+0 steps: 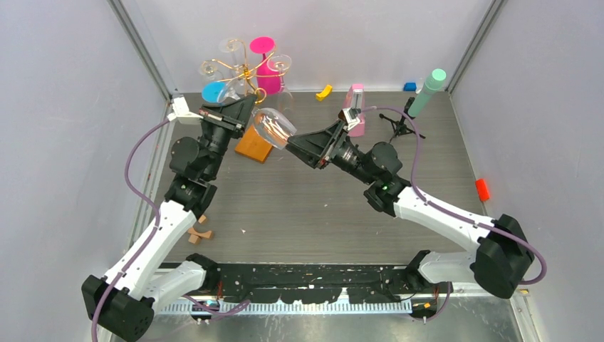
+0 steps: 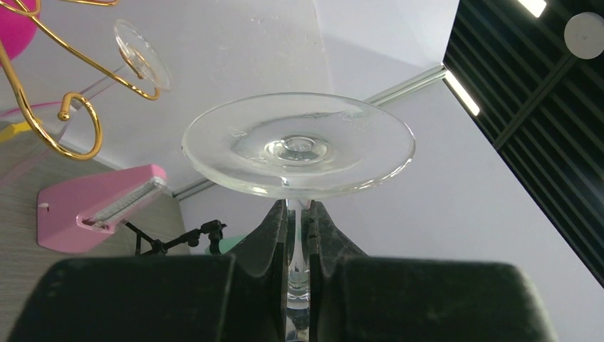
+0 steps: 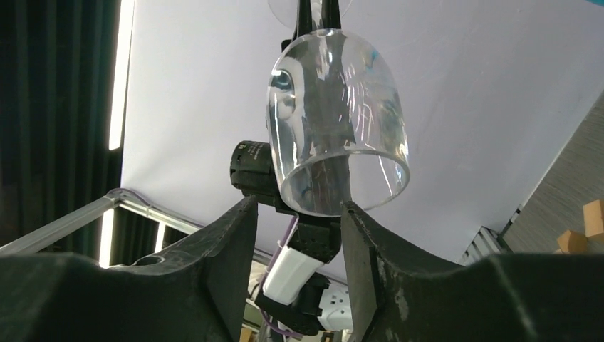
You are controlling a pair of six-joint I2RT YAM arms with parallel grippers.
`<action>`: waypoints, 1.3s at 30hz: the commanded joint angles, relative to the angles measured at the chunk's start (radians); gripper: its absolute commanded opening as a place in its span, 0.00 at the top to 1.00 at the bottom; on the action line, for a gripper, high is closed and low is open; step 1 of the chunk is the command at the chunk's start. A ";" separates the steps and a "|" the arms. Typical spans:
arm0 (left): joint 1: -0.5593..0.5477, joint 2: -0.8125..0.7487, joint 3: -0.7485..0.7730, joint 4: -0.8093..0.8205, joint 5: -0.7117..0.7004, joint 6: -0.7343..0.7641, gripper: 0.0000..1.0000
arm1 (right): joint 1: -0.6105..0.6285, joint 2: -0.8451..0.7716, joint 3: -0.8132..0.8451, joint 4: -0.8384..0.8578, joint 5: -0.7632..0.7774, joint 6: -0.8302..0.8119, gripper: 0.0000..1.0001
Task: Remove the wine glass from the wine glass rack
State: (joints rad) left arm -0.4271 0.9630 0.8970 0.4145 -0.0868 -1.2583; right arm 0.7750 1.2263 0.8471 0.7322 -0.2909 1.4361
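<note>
My left gripper (image 2: 299, 214) is shut on the thin stem of a clear wine glass, just under its round foot (image 2: 299, 146). In the top view the left gripper (image 1: 246, 110) holds the glass tilted, with the bowl (image 1: 274, 128) off the gold wire rack (image 1: 242, 71) and above the rack's orange base (image 1: 255, 144). My right gripper (image 1: 290, 142) is open at the bowl's mouth. In the right wrist view the bowl (image 3: 335, 128) hangs with its rim level with my spread fingertips (image 3: 299, 214). I cannot tell whether they touch it.
The rack still carries clear glasses (image 1: 229, 45) plus a magenta one (image 1: 263, 46) and a blue one (image 1: 212, 91). A pink box (image 1: 356, 110), black tripod (image 1: 399, 125), mint bottle (image 1: 429, 91), red piece (image 1: 483, 189) and wooden blocks (image 1: 199, 231) lie around.
</note>
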 commanded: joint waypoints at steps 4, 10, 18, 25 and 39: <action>-0.002 -0.040 -0.001 0.106 -0.028 -0.026 1.00 | 0.020 0.068 0.069 0.240 0.037 0.072 0.56; -0.002 -0.058 -0.013 0.103 -0.044 -0.014 1.00 | 0.036 0.105 0.088 0.260 0.072 0.063 0.62; -0.002 -0.089 -0.022 0.092 -0.047 0.015 1.00 | 0.048 0.151 0.120 0.274 0.101 0.062 0.74; -0.002 -0.071 -0.024 0.181 0.039 0.058 0.97 | 0.049 0.154 0.126 0.266 0.115 0.057 0.90; -0.002 -0.094 -0.085 0.275 0.125 0.104 0.37 | 0.049 0.156 0.110 0.358 0.164 0.041 1.00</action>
State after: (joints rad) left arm -0.4252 0.9089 0.8219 0.6029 -0.0193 -1.1957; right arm 0.8211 1.3888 0.9295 0.9890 -0.1757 1.5085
